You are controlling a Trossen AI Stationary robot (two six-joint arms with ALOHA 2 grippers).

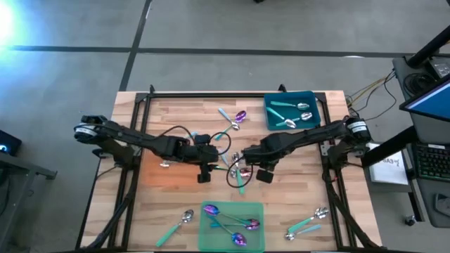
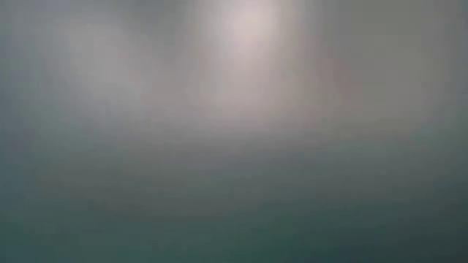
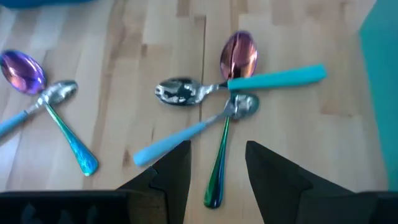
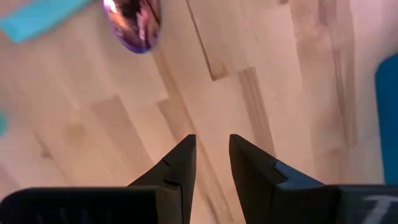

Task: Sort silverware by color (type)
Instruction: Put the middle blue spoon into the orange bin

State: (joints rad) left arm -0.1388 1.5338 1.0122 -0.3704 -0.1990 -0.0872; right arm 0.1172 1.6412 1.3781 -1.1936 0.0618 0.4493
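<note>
The silverware lies scattered on the wooden table. Three crossed spoons lie just beyond my left gripper, which hovers open above them; a green iridescent handle runs below the gap between its fingers. Two more crossed spoons lie beside them. My right gripper points down over bare wood, its fingers a little apart with nothing between them; a purple spoon head lies ahead of it. Both grippers hang over the table's middle. The low view shows only grey blur.
A teal bin at the far right holds silver spoons. A green mat at the near edge carries purple-headed spoons. An orange mat lies left of centre. Loose spoons lie near left, near right and far centre.
</note>
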